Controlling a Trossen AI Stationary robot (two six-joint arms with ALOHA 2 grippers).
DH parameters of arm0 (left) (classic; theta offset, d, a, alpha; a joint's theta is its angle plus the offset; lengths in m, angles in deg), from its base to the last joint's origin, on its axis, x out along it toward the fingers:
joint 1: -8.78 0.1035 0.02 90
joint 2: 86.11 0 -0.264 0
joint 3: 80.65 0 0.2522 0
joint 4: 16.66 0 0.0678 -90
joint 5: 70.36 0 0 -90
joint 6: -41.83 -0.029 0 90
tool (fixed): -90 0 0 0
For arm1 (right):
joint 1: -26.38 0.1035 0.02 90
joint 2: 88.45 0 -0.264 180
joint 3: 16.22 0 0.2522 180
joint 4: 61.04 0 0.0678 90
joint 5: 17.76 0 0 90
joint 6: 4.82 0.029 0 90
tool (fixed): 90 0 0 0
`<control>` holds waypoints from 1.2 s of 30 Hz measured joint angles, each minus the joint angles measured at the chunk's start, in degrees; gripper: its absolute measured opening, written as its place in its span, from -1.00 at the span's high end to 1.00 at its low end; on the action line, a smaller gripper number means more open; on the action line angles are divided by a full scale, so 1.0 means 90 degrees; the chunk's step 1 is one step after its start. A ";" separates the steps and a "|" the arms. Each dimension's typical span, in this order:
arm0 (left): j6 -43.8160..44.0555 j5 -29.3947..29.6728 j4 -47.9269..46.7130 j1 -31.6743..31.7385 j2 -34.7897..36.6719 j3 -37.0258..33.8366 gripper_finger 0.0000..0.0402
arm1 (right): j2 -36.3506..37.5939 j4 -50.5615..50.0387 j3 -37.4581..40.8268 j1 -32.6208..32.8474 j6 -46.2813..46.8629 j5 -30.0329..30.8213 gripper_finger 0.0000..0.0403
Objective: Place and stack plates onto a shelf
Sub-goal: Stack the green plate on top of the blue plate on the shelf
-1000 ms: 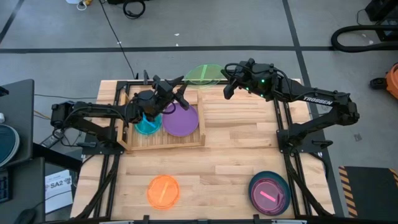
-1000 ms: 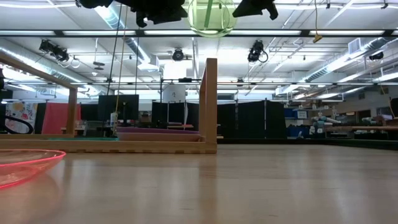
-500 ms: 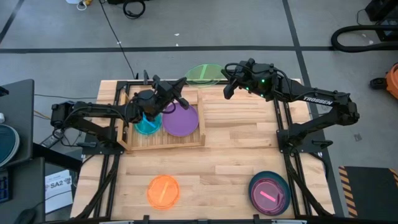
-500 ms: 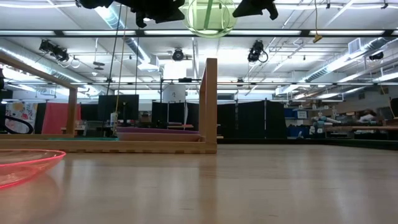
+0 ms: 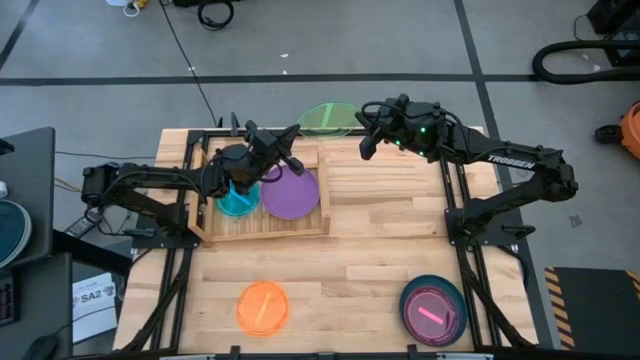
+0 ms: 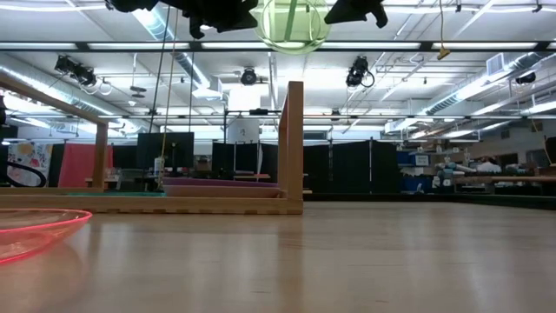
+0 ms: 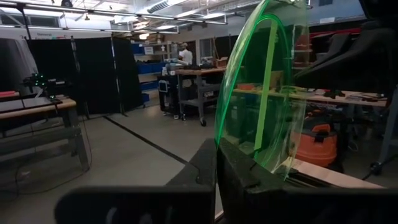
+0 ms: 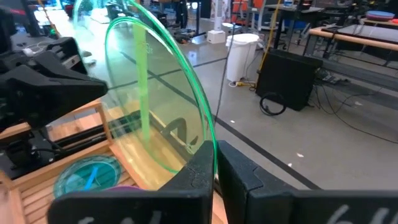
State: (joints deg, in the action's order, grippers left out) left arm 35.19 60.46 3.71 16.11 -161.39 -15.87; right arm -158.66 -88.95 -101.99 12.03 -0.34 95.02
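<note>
A translucent green plate point(image 5: 328, 118) hangs tilted on edge in the air over the table's far edge, also seen in the low view point(image 6: 294, 22). My left gripper point(image 5: 297, 136) is shut on its left rim and my right gripper point(image 5: 360, 122) on its right rim. The wooden shelf point(image 5: 260, 229) lies at the far left of the table. A purple plate point(image 5: 290, 192) and a smaller blue plate point(image 5: 238, 200) lie flat on its slats. My left gripper pinches the green plate's rim point(image 7: 219, 134) between its two fingers, coming roughly level from the table's left. The plate stands up past the fingers, clear of table and shelf. My right gripper pinches the opposite rim point(image 8: 210, 134) between its two fingers, coming about level from the table's right. The plate is lifted clear and tilted.
An orange plate point(image 5: 262, 307) lies near the table's front edge. At the front right a pink plate rests in a larger dark teal plate point(image 5: 433, 310). Bare planks point(image 5: 380, 220) lie to the right of the shelf.
My left gripper has shut on the green plate's left rim, without moving from its place. The plate stays in the air between both grippers.
</note>
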 joint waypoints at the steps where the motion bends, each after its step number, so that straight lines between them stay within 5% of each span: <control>1: 0.0000 0.0008 0.0000 0.0000 0.0000 0.0000 0.97 | 0.0000 0.0000 -0.0001 -0.0001 -0.0001 -0.0095 0.86; 9: -0.0002 -0.0039 -0.0016 0.0000 0.0002 0.0000 0.97 | 0.0000 -0.0001 0.0001 0.0000 -0.0210 -0.0417 0.72; 27: -0.0005 -0.0023 -0.0053 -0.0002 0.0002 0.0000 0.98 | 0.0049 -0.0041 0.0001 0.0001 -0.0353 -0.0876 -0.01; 36: 0.0000 -0.0018 -0.0124 -0.0002 0.0002 0.0000 0.98 | 0.0542 -0.0800 0.0001 0.0001 -0.0353 -0.0882 -0.13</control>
State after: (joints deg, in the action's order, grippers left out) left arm 35.19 60.30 2.60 16.09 -161.37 -15.87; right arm -153.78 -96.15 -101.99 12.03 -3.52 87.08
